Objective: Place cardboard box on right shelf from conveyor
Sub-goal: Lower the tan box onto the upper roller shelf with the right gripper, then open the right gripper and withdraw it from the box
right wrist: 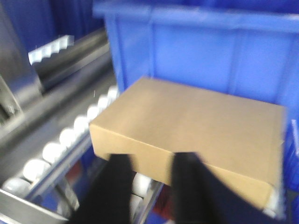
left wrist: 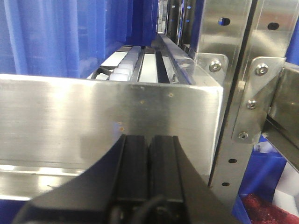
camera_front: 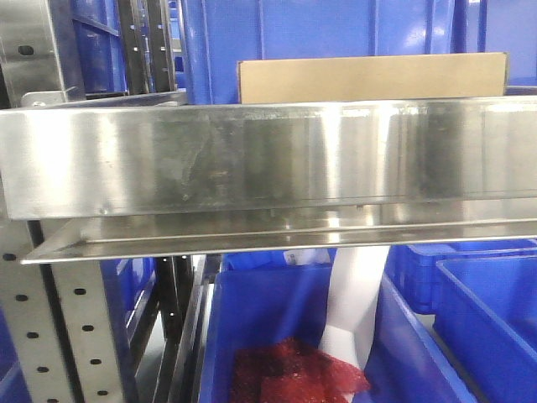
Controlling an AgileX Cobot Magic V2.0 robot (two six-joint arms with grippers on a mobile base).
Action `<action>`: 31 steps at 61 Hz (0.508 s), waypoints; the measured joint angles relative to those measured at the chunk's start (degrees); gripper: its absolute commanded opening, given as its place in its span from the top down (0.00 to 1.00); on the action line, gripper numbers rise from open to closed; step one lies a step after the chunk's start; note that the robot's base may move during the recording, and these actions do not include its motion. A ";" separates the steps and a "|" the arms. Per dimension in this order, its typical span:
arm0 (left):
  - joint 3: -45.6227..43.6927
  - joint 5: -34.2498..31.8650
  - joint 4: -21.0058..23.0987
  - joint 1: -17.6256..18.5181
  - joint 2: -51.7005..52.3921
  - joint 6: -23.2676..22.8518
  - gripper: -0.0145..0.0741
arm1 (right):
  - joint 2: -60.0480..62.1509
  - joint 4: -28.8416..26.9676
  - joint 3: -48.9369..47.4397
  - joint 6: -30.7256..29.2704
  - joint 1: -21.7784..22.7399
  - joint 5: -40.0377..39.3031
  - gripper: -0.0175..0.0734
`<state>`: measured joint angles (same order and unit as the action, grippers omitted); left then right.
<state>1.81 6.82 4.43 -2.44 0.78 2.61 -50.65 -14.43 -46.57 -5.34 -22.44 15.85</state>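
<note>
The plain tan-brown rectangular cardboard box (right wrist: 196, 130) was seen lying flat on the white rollers (right wrist: 70, 140) of the shiny stainless steel shelf (camera_front: 252, 159), behind that shelf's broad reflective front lip and just in front of a tall blue plastic bin (right wrist: 210, 51). In the front view only its upper edge (camera_front: 369, 77) showed above the lip.

The right gripper (right wrist: 149, 186) was seen at the near face of the box with its dark fingers (right wrist: 117, 186) spread apart; because of blur, it could not be told whether they touched the cardboard or stood just clear of it. The left gripper (left wrist: 148, 163) was held with its two pads pressed together on nothing, close before the steel lip at the perforated upright (left wrist: 233, 116).

The placing was judged to be almost complete. Risk was judged to lie mainly in the withdrawal: a finger catching the near edge could drag the box forward along the free-turning rollers towards the lip. The box could also be skewed against the blue bin if pushed unevenly. The left gripper, being so near the steel, could be knocked against it.
</note>
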 measured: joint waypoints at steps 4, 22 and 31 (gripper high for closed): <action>0.00 0.00 0.00 0.00 0.00 0.00 0.97 | 4.40 2.24 2.82 2.07 0.00 -0.99 0.75; 0.00 0.00 0.00 0.00 0.00 0.00 0.97 | 17.08 5.97 9.90 3.61 0.00 -0.88 0.75; 0.00 0.00 0.00 0.00 0.00 0.00 0.97 | 17.55 6.10 10.15 3.70 0.00 -0.63 0.75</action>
<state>1.81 6.82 4.43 -2.44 0.78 2.61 -33.10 -8.32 -36.42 -1.64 -22.44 15.22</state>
